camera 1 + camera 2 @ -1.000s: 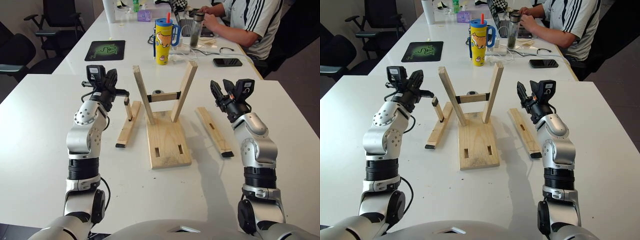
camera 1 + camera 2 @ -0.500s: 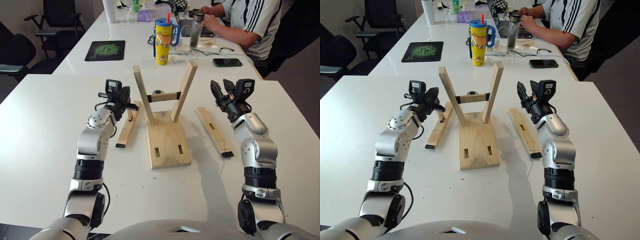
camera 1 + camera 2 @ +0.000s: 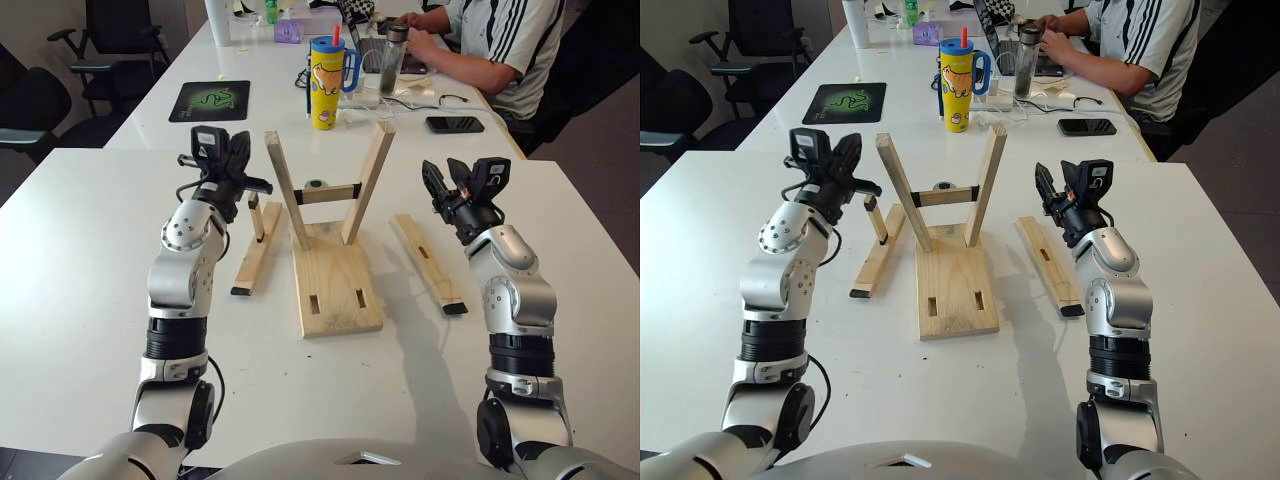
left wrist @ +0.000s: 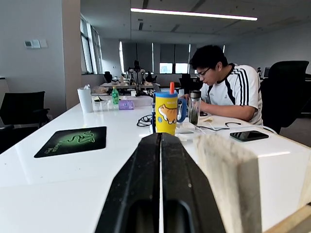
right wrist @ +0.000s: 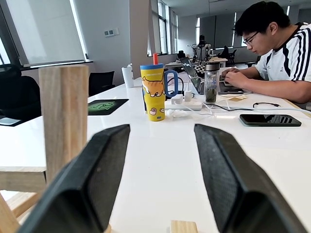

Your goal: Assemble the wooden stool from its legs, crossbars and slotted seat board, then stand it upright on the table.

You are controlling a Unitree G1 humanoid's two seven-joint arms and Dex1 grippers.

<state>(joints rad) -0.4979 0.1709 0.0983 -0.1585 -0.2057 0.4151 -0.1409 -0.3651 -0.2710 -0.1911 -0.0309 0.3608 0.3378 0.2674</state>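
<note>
Left gripper [image 3: 243, 178] has its fingers pressed together (nothing inside) and hangs near the far end of the loose leg [image 3: 252, 255], which lies flat, pointing away, beside the seat board [image 3: 338, 285].

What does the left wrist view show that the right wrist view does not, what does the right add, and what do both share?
Left wrist view alone: the left end effector, shut, a purple box and a green bottle.
Right wrist view alone: the right end effector, open, with a wood end below it.
Shared: the yellow mug, mat, phone, white cup and seated person.
</note>
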